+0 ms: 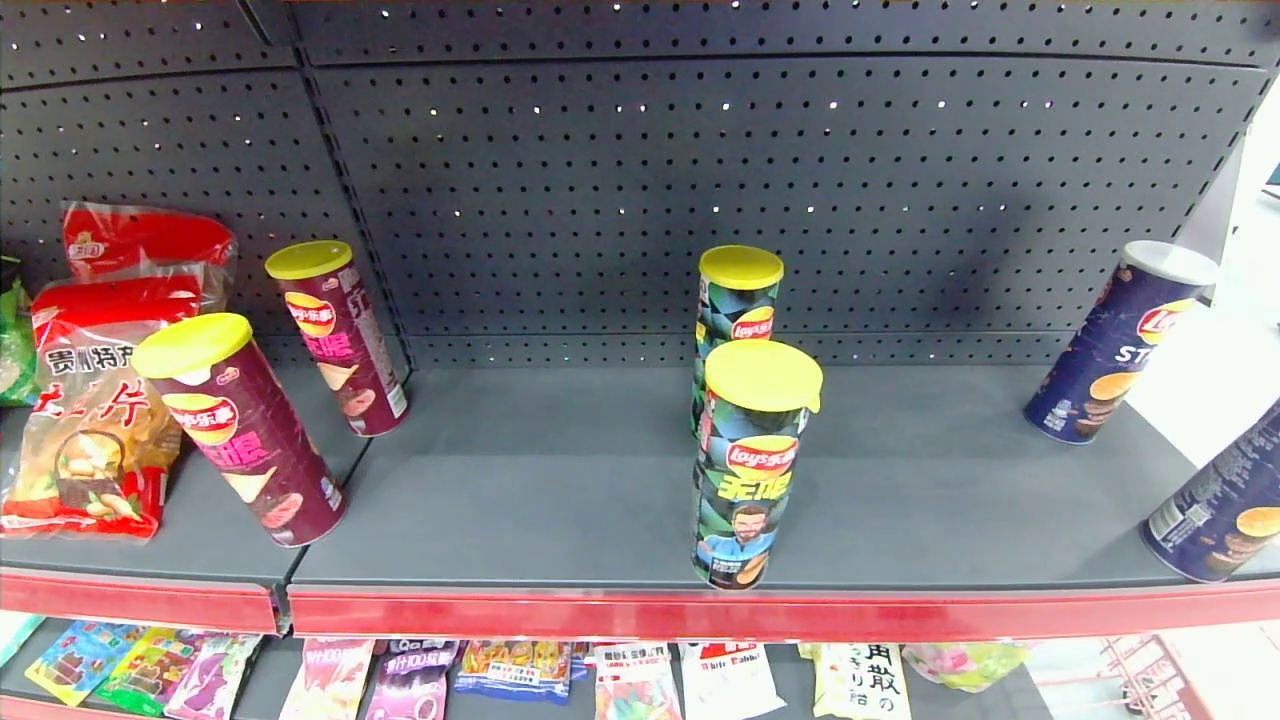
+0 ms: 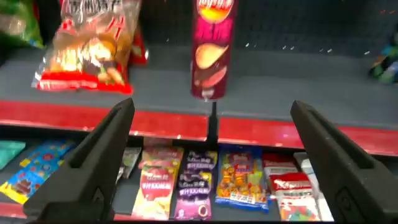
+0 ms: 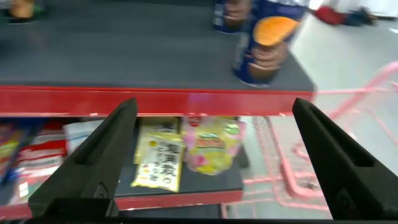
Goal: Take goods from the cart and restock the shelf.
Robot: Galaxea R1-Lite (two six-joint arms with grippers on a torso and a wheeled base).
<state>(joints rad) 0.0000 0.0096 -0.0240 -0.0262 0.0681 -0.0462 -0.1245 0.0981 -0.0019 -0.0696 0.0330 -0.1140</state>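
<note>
On the grey shelf [image 1: 560,480] two green chip cans [image 1: 748,470] stand upright, one behind the other. Two maroon cans [image 1: 240,430] stand at the left and two blue cans [image 1: 1120,345] at the right. My left gripper [image 2: 211,168] is open and empty, in front of the red shelf edge [image 2: 249,130], below the front maroon can [image 2: 211,50]. My right gripper [image 3: 214,165] is also open and empty, in front of the shelf edge [image 3: 155,99] below a blue can [image 3: 267,43]. Part of the pink cart [image 3: 348,155] lies low at the right.
Red chip bags [image 1: 95,420] fill the shelf's left end. The lower shelf holds several snack packets [image 1: 520,670]. A black pegboard wall [image 1: 700,180] backs the shelf. Bare shelf floor lies between the maroon and green cans and between the green and blue cans.
</note>
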